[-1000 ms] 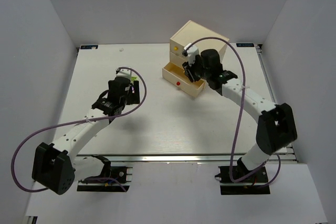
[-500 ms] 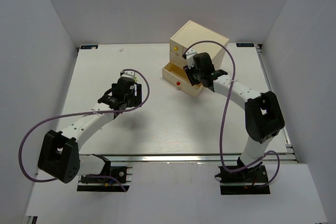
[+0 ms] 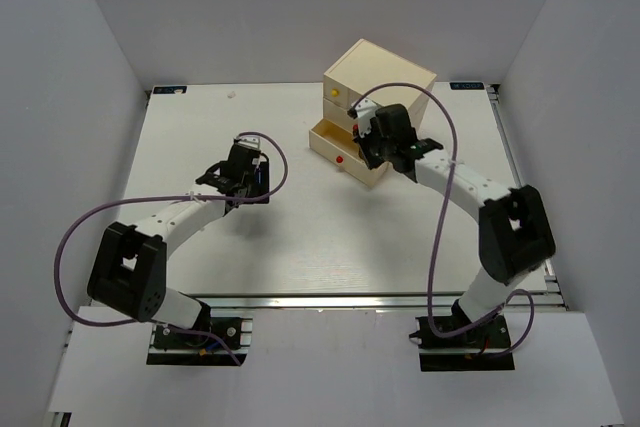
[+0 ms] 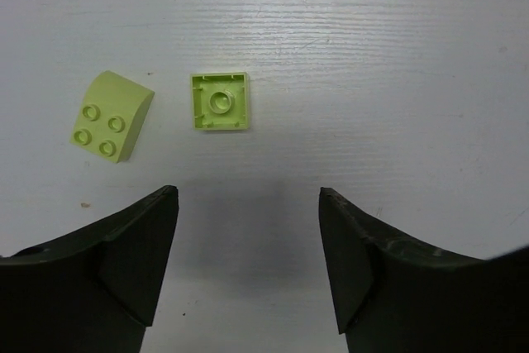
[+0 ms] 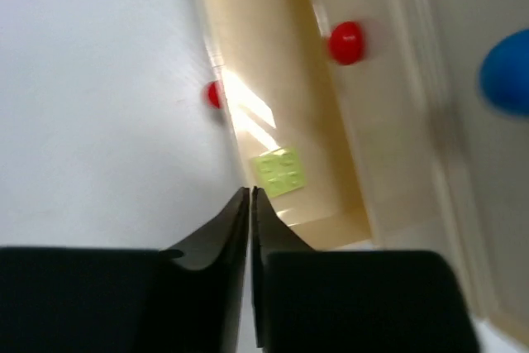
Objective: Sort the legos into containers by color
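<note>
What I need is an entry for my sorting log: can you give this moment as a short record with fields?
left gripper: jaws open, empty, above the table
loose legos: two lime-yellow, a studs-up sloped brick and an upside-down brick, lying apart
right gripper: jaws shut, empty, at the open drawer
sorted so far: one lime-yellow stored brick lying in that drawer
chest: far side of the table, red-knob drawer pulled out
</note>
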### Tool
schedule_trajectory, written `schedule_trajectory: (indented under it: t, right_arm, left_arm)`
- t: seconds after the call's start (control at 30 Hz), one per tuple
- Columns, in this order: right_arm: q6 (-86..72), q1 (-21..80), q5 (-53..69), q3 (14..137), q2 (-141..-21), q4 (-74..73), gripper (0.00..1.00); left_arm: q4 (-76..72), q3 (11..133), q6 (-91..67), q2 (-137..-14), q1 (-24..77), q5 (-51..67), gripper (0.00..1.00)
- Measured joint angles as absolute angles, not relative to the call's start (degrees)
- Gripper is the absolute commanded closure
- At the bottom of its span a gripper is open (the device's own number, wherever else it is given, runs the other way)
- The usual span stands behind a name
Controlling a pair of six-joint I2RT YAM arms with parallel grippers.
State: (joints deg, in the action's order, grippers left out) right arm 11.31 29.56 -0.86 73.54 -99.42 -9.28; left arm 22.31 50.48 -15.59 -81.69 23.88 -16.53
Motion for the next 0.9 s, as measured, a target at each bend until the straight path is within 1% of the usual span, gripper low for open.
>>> schedule_trajectory:
  t: [0.03,0.07,0.1,0.13,0.17,0.2,0.23,0.27,0.33,0.47,0.6,0.67,0.7,0.77,0.9]
  right_arm:
    - [11.31,29.45,2.17,71.26,-97.06,-8.32,0.99]
    - [11.46,29.3,5.52,68.66,-93.97,-7.62,0.98]
    - [11.66,29.23,8.27,66.37,-90.76,-7.03,0.95]
    - [11.84,29.1,11.51,64.07,-87.2,-6.66,0.82]
    - [11.86,28.86,14.72,62.48,-83.79,-6.52,0.73]
    - [12.16,28.64,17.65,61.52,-80.64,-6.26,0.54]
    - [12.08,28.45,20.32,61.01,-78.06,-5.93,0.41]
    - [12.23,28.21,22.85,60.77,-75.55,-5.72,0.31]
    - [12.91,27.31,27.86,59.18,-69.91,-3.38,0.22]
    - [13.45,25.12,35.09,54.54,-62.15,-0.56,0.22]
    - [12.86,22.87,39.27,52.95,-62.28,0.27,0.22]
    - [12.29,21.56,40.75,51.96,-62.52,0.23,0.22]
    - [12.01,21.04,41.23,51.59,-62.52,0.21,0.22]
    - [11.42,19.99,42.24,51.16,-62.5,0.45,0.23]
    - [10.24,18.13,44.03,50.74,-62.24,1.34,0.24]
  left_arm:
    - [22.24,50.76,-15.66,-82.24,23.68,-16.34,0.26]
    - [22.13,51.09,-15.62,-82.94,23.57,-16.08,0.28]
    - [22.02,51.53,-15.57,-83.79,23.35,-15.77,0.29]
    - [21.98,52.07,-15.59,-84.75,23.24,-15.51,0.3]
    - [22.02,52.77,-15.57,-86.0,23.11,-15.29,0.3]
    - [21.98,53.71,-15.57,-87.53,22.92,-15.11,0.29]
    - [22.0,54.63,-15.55,-89.17,22.7,-14.92,0.28]
    - [21.93,55.35,-15.51,-90.59,22.55,-14.81,0.27]
    - [21.82,56.27,-15.51,-93.27,22.04,-14.72,0.23]
    - [22.22,56.51,-15.53,-95.48,21.26,-15.16,0.2]
    - [22.46,59.48,-15.55,-98.13,20.95,-15.88,0.22]
    - [22.11,60.8,-15.64,-99.55,20.95,-15.9,0.25]
    - [21.96,61.1,-15.7,-100.07,20.91,-15.88,0.31]
    - [22.09,61.17,-15.84,-100.68,20.73,-15.86,0.38]
    - [22.33,61.36,-15.53,-101.71,20.67,-15.86,0.41]
